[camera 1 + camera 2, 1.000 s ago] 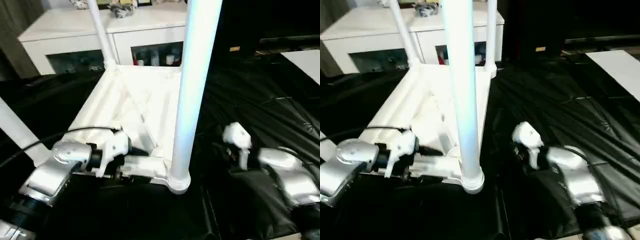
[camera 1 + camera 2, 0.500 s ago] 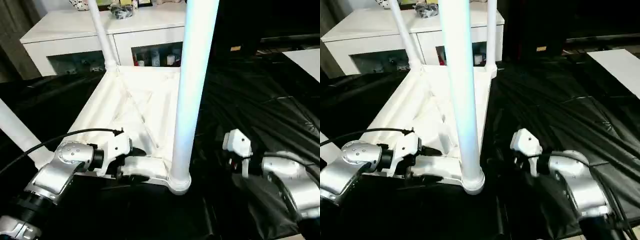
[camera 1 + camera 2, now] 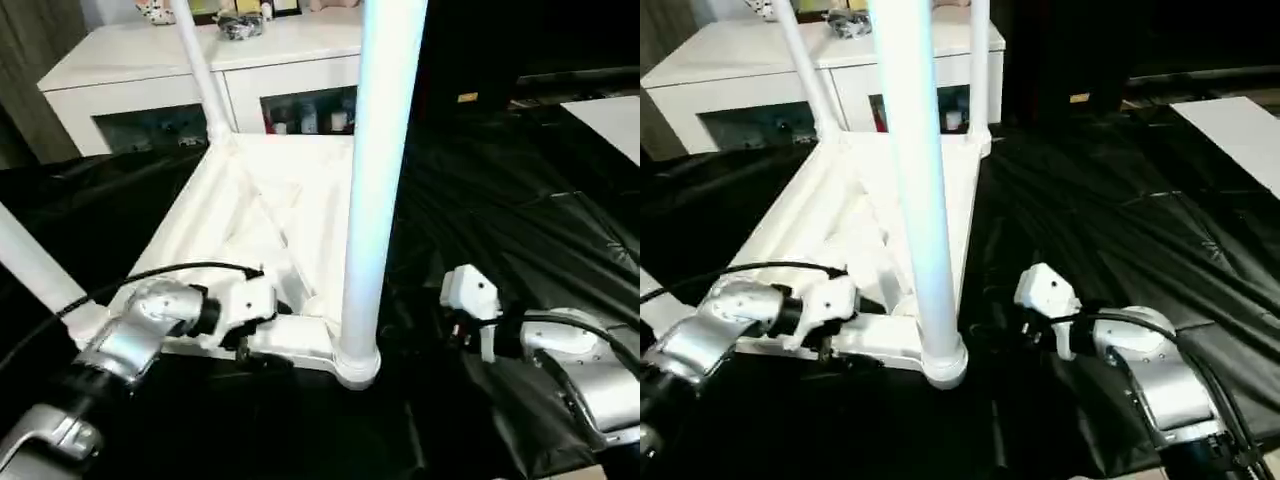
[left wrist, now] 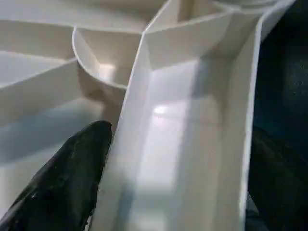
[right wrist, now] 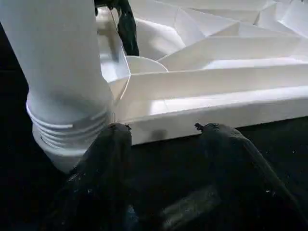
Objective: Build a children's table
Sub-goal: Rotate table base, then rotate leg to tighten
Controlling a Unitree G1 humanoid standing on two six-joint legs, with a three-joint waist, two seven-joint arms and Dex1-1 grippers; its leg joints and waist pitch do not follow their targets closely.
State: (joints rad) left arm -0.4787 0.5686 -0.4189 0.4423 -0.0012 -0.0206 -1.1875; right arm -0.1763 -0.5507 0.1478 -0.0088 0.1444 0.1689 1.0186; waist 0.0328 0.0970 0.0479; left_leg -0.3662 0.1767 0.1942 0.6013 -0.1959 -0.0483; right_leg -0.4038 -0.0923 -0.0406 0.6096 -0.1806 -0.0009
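Jaws, left gripper: spread wide, astride the near rim wall of the children's table, one black finger inside the ribbing, the other outside; not pressed shut on it. Jaws, right gripper: parted, holding nothing, fingertips just short of the table's right long edge, beside the near right leg.

Item: children's table, upside down on black sheeting, legs standing up, white cabinet behind its far end.

Handling, as judged: hollow moulded plastic, light, stiff, smooth and likely slippery on plain faces; tall legs make it prone to tip or slide. Best hold: rim wall or a rib, or a leg low by its threaded collar.

Change from earlier frame: left jaws stand wider apart; left forearm sits lower and nearer the table; right gripper has drawn back a little.
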